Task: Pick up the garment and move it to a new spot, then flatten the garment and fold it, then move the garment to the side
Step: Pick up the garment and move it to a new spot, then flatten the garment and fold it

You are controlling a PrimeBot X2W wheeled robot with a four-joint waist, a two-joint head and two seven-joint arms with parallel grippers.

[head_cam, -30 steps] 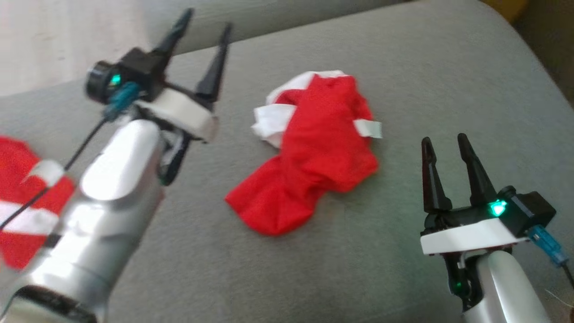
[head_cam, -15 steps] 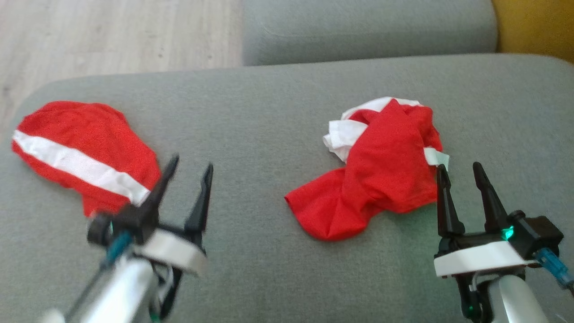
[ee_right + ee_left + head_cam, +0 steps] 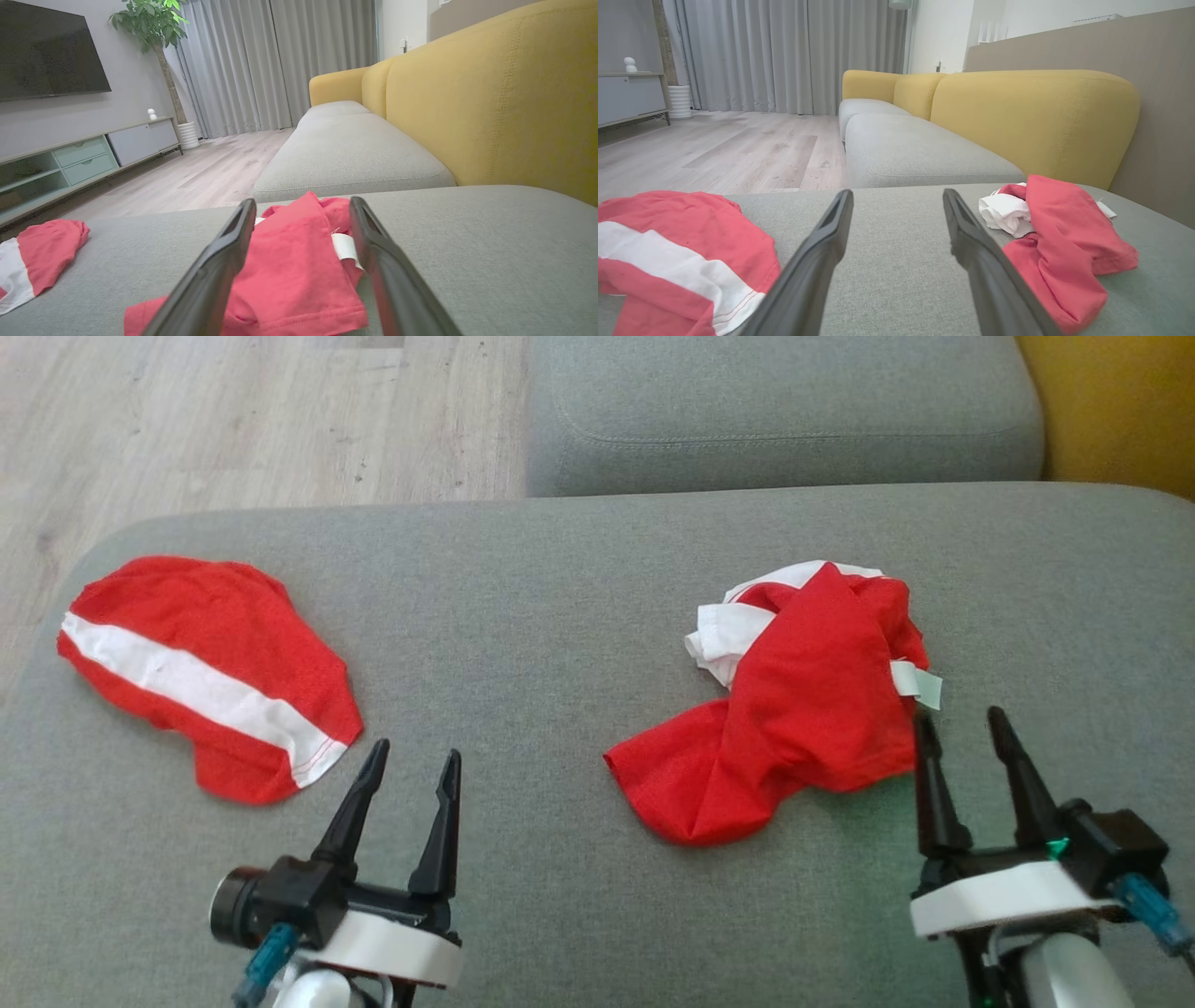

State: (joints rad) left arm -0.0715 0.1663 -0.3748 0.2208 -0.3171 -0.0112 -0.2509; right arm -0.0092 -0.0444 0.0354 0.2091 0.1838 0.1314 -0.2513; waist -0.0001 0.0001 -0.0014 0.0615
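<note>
Crumpled garment (image 3: 803, 728) lies bunched on the sofa seat (image 3: 560, 597), about 3 o'clock from seat centre. Red is heaped over white, and a label (image 3: 920, 686) sticks out at its 3 o'clock edge. It's not flattened or folded, so I'd call this the approach to the pick-up.

Pick side: right gripper (image 3: 961, 717) is at the garment's 5 o'clock, jaws spread and empty, one fingertip just beside the cloth edge. The right wrist view frames the cloth between the fingers, so it looks lined up for the grab.

Other side: left gripper (image 3: 414, 752) is low at 7 o'clock, jaws spread and empty, aimed at bare seat, probably parked clear.

A second piece (image 3: 205, 663) lies flatter at 9 o'clock, well apart, and looks already handled.

Risk: pinching only the heap's top layer.
</note>
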